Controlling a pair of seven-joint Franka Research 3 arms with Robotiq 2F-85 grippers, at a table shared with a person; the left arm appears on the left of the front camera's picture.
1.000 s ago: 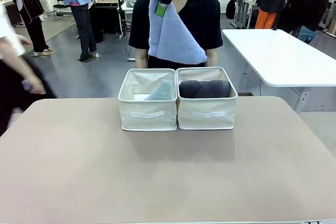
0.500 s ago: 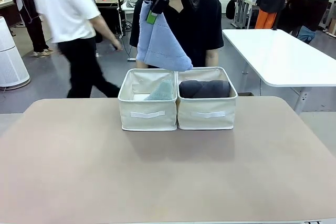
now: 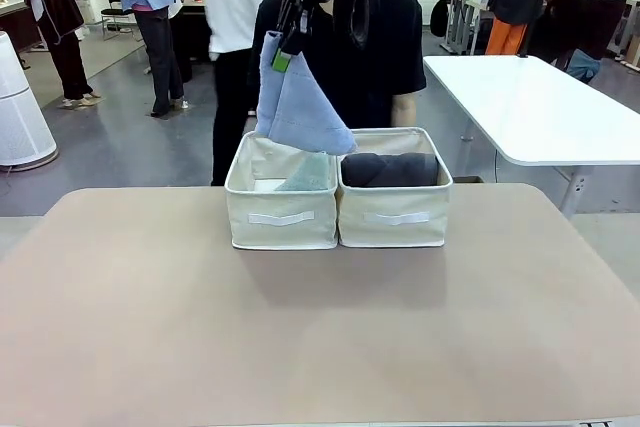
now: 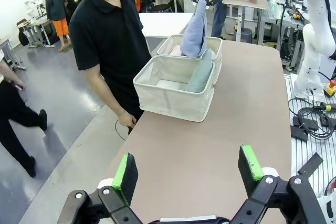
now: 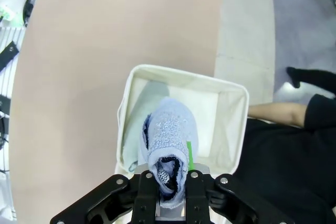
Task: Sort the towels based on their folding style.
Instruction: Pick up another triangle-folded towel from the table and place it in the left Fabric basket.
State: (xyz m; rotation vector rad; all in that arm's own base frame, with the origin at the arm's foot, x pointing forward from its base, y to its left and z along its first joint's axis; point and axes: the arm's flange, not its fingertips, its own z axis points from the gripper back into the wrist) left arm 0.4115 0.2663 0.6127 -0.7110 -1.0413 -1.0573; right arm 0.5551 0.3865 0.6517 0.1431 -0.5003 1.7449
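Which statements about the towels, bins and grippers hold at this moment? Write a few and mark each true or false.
1. The right gripper is shut on the blue towel, which hangs over the left bin. True.
2. The teal towel lies in the right bin. False: it lies in the left bin, and the right bin holds the dark grey towel.
3. The left gripper is open and empty above the table. True.
4. The blue towel rests on the table in front of the bins. False: it hangs in the air from the right gripper, touching no part of the table.
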